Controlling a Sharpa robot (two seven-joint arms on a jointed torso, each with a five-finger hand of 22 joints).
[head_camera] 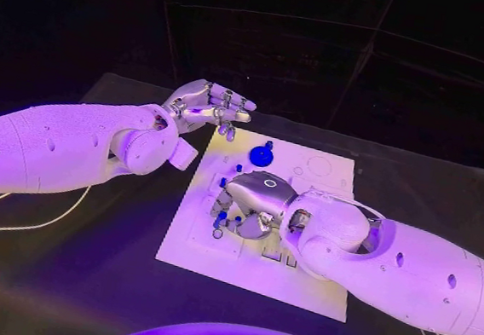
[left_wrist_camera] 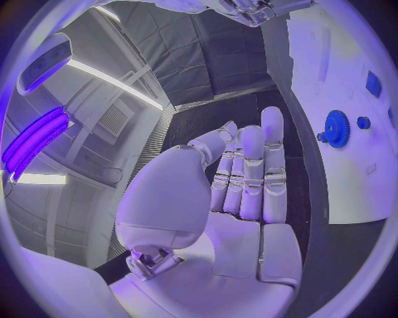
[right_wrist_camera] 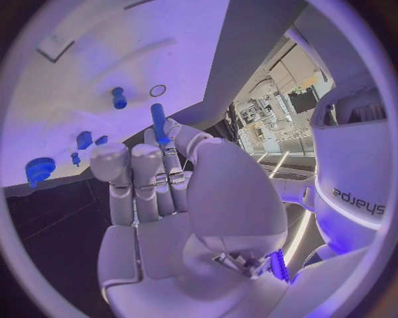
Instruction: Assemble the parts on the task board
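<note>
the right hand [head_camera: 258, 207] hovers low over the near-middle of the white board [head_camera: 310, 286] on the bench [head_camera: 75, 279], pinching a slim blue peg [right_wrist_camera: 158, 123] between its fingers, long axis pointing out toward the board face. a small ring hole [right_wrist_camera: 158, 90] lies just beyond the peg's tip, likely its seat. farther off, the blue gear [head_camera: 261, 152] stands near the far edge, closest to the left hand [head_camera: 208, 107], which hangs empty, fingers loosely apart.
</note>
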